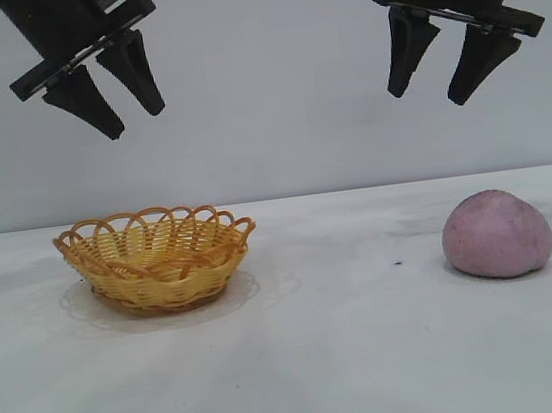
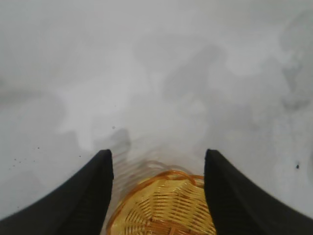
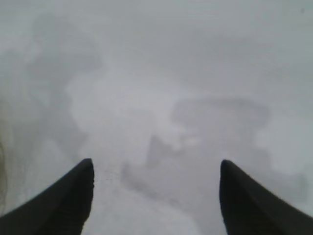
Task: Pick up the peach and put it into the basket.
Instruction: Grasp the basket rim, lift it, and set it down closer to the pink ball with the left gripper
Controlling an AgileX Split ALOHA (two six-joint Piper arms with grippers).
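Right gripper [image 1: 451, 92] hangs high over the white table [image 1: 355, 358], jaws apart at a medium gap, nothing between them. Left gripper [image 1: 135, 121] sits just as high above the basket, jaws apart a bit narrower, also empty.

The peach [image 1: 496, 234], a rounded pale pink-mauve lump with matte, faintly speckled skin, rests on the table at about 4 o'clock in the exterior view, well apart from the basket. The shallow oval woven wicker basket [image 1: 156, 258], yellow with orange-brown looped rim, sits at about 8 o'clock. The left wrist view shows its weave [image 2: 166, 205] between the left fingers [image 2: 83, 196]; the right wrist view shows bare table between the right fingers [image 3: 63, 196], no peach.

Step in hand, as I read it: the approach to the pick, not yet begun. You want the right arm for this, it's nearest.

- Widen the jaws first; the peach looks broader than the current gap.
- Bring the peach between the fingers in the wrist view before you descend.
- Close across the broadest part; a rounded matte skin may roll out of a high pinch.
- The basket is shallow and the looped rim can snag, so release low and centred.
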